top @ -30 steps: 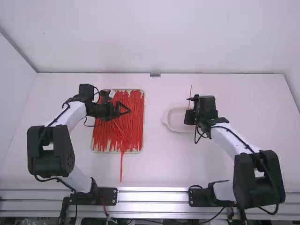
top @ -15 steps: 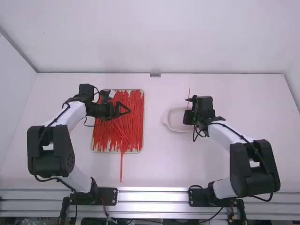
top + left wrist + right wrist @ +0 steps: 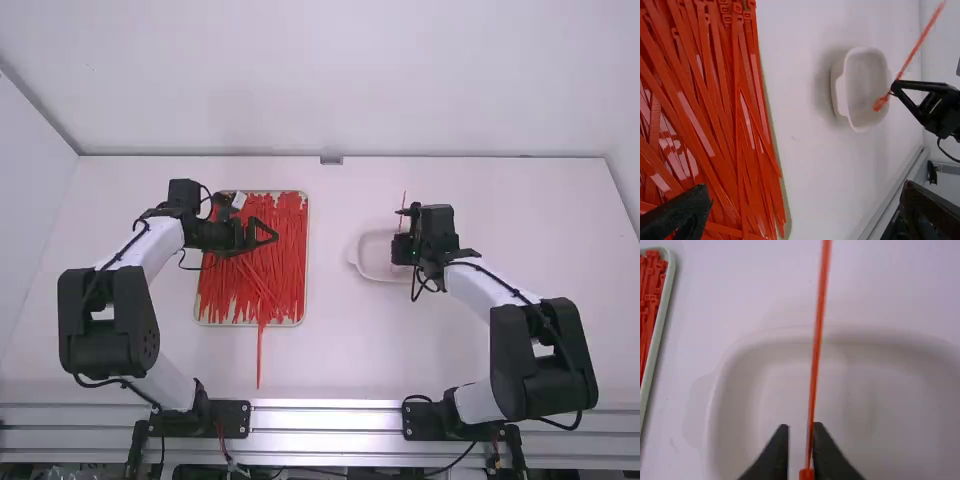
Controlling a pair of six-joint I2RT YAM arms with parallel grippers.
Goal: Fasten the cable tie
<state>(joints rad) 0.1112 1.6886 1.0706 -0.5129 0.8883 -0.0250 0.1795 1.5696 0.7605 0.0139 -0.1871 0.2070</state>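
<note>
Seen from the high view, the right pincer (image 3: 404, 214) has crept a little toward the left arm over the last second. The tip of the orange cable tie (image 3: 404, 202) between its fingers now sits slightly lower in the picture, and the left arm has not shifted. The tie juts out from the pincer over the far side of a small white dish (image 3: 368, 262). The left pincer (image 3: 268, 237) hangs released, fingers spread wide and holding nothing, over the heap of ties (image 3: 250, 275) in a pale-rimmed tray (image 3: 306, 270). One loose tie (image 3: 259, 355) pokes off the tray's near edge onto the white surface (image 3: 520, 200). White walls (image 3: 300, 80) close the surface in behind and at the left, and an aluminium rail (image 3: 330, 415) runs along the front. The left wrist view makes plain the wide gap between its own fingers (image 3: 680, 215), with the heap (image 3: 700, 100) beneath them. Across the bare surface it catches the dish (image 3: 840, 95) from the side. There the right pincer's tips are just opening around the tie (image 3: 915, 45) near its thicker end, and the strap slants away. The right wrist view brings the grip closest: the two black fingers (image 3: 779, 450) are just parting around the strap (image 3: 816, 365), with the thick end just past them. The strap runs straight over the dish's hollow (image 3: 725, 390), and the tray's corner (image 3: 662, 330) lies at the edge.
</note>
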